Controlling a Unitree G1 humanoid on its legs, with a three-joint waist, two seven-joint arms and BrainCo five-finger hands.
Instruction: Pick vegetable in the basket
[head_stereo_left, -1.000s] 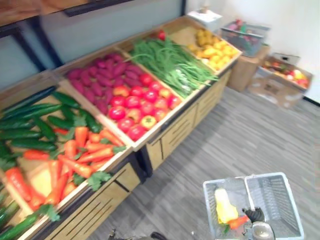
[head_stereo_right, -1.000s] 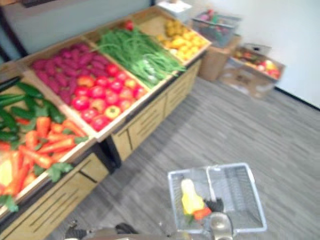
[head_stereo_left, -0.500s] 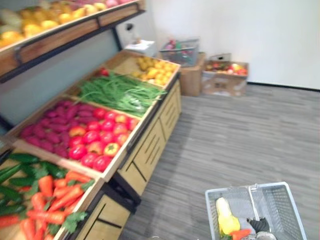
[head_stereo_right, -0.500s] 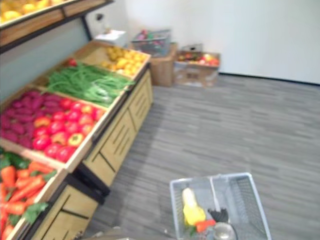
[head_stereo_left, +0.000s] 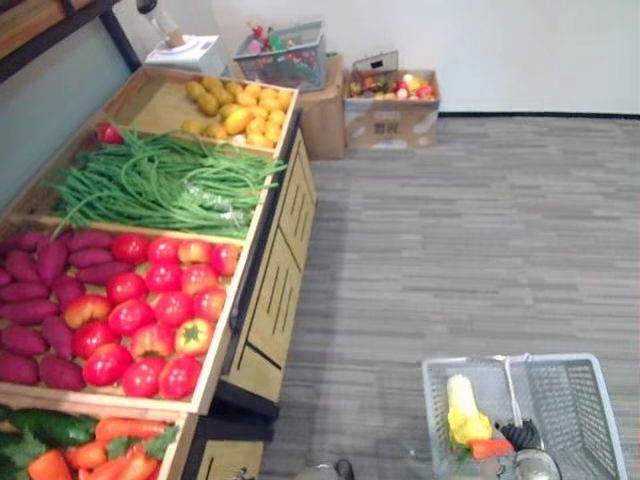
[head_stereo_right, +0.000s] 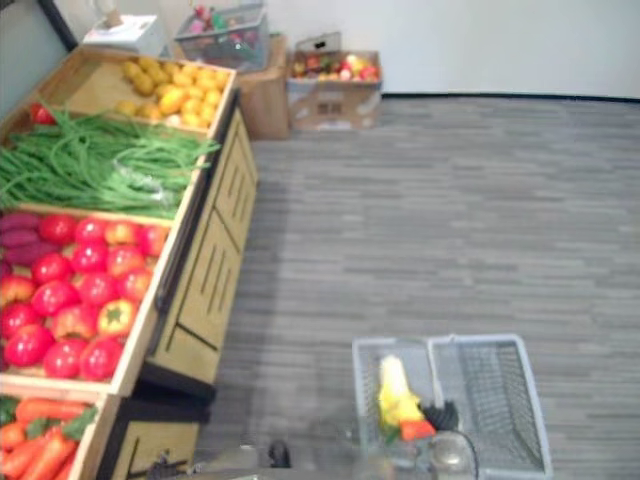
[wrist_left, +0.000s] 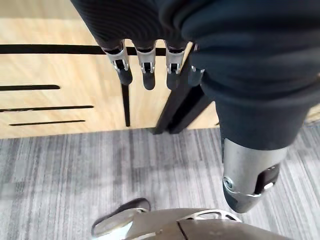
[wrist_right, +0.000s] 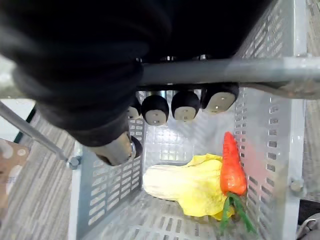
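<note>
Basket (head_stereo_left: 566, 359) of grey perforated plastic at the lower right of both eye views, against a grey striped carpet (head_stereo_left: 480, 230) reaching to a white wall (head_stereo_left: 520, 50) along the top edge. Inside its left compartment, a pale yellow vegetable (head_stereo_left: 462, 410) with an orange carrot (head_stereo_left: 490, 448) touching its near end; right compartment bare mesh. Right hand (wrist_right: 186, 105) clamped on the grey handle (wrist_right: 240, 70), fingers curled round the bar from above, as seen from the right wrist, with the same two vegetables lying side by side on the basket floor past the fingertips. Left hand (wrist_left: 145, 65) slack and holding nothing, fingers straight, seen from the left wrist before a pale wooden cabinet front (wrist_left: 60, 90) with dark slots. Down the left side of the eye views, a wooden display stand (head_stereo_left: 270, 300) with bins of yellow produce (head_stereo_left: 240, 105), green beans (head_stereo_left: 160, 185), red tomatoes (head_stereo_left: 150, 310), purple sweet potatoes (head_stereo_left: 40, 290) and, at the lower left corner, carrots (head_stereo_left: 100, 460). At the top centre, cardboard boxes (head_stereo_left: 390, 115) and a grey crate (head_stereo_left: 280, 50) of mixed produce against the wall.
</note>
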